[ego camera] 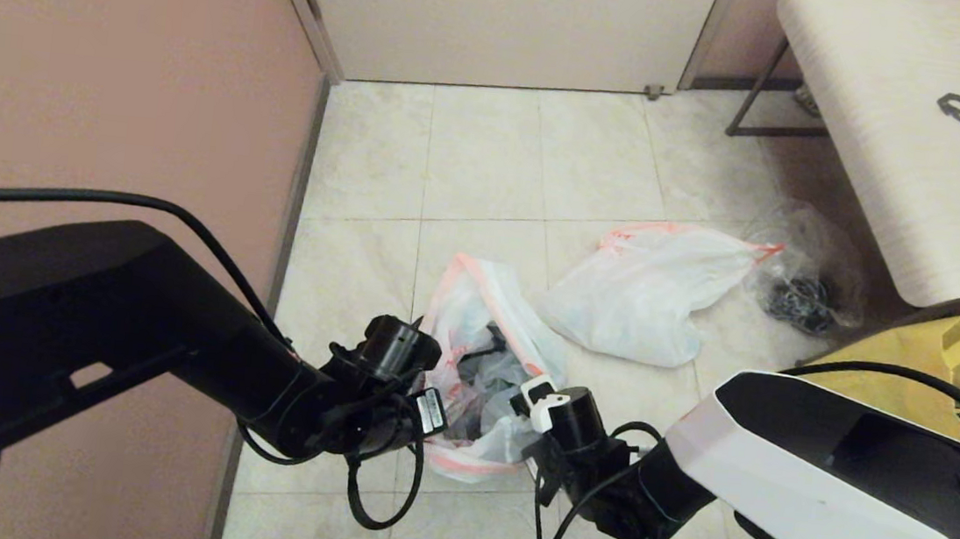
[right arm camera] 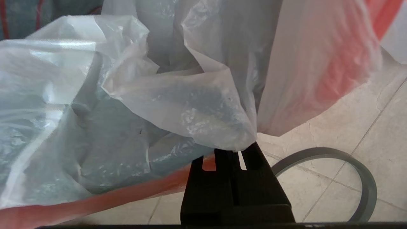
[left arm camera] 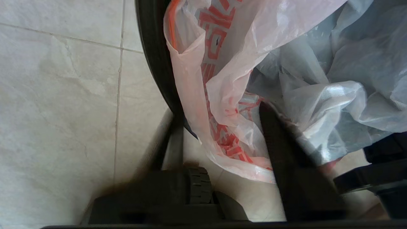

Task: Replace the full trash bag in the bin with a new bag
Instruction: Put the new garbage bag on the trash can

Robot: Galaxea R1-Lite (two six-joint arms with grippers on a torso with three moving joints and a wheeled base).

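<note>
The new bag [ego camera: 452, 302], thin white film with an orange-red rim and bold red print, stands open over the bin. Only the bin's black wall [left arm camera: 155, 47] shows. My left gripper [left arm camera: 222, 114] is at the bag's near left edge. It is open, and a printed fold of the bag hangs between its fingers [left arm camera: 279, 143]. My right gripper [right arm camera: 238, 149] is shut on a bunched bit of the new bag [right arm camera: 190, 108] at the near right edge. The full trash bag [ego camera: 636, 293] lies on the floor to the far right of the bin.
A grey ring [right arm camera: 318, 152] lies on the tiles beside my right arm. A clear bag with black cords [ego camera: 795, 291] and a yellow tote [ego camera: 955, 368] sit to the right, under a pale table [ego camera: 882, 123]. A pink wall [ego camera: 111, 75] runs along the left.
</note>
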